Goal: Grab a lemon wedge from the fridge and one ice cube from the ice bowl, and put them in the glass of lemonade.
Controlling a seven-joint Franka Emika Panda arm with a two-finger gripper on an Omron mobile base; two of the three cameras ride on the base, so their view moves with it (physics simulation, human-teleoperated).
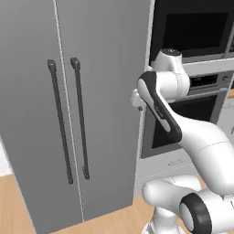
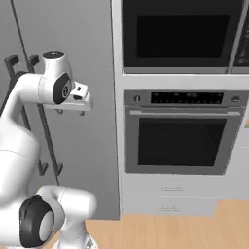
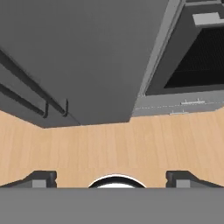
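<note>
The fridge [image 1: 100, 91] is a tall grey two-door cabinet with both doors shut and two dark bar handles [image 1: 59, 123] side by side. It also fills the left of the right base view [image 2: 92, 58] and the top of the hand view [image 3: 87, 57]. My gripper [image 2: 70, 112] hangs in front of the fridge's right door, near its right edge, pointing down at the floor. Its fingertips [image 3: 43, 177] stand far apart with nothing between them, so the gripper [image 3: 111, 177] is open. The lemon wedge, the ice bowl and the glass of lemonade are out of view.
A black-fronted oven and microwave column [image 2: 180, 136] stands right of the fridge, with two pale drawers [image 2: 168, 194] below it. The wooden floor [image 3: 113, 144] lies under the gripper. My own arm [image 1: 183, 132] rises just in front of the oven.
</note>
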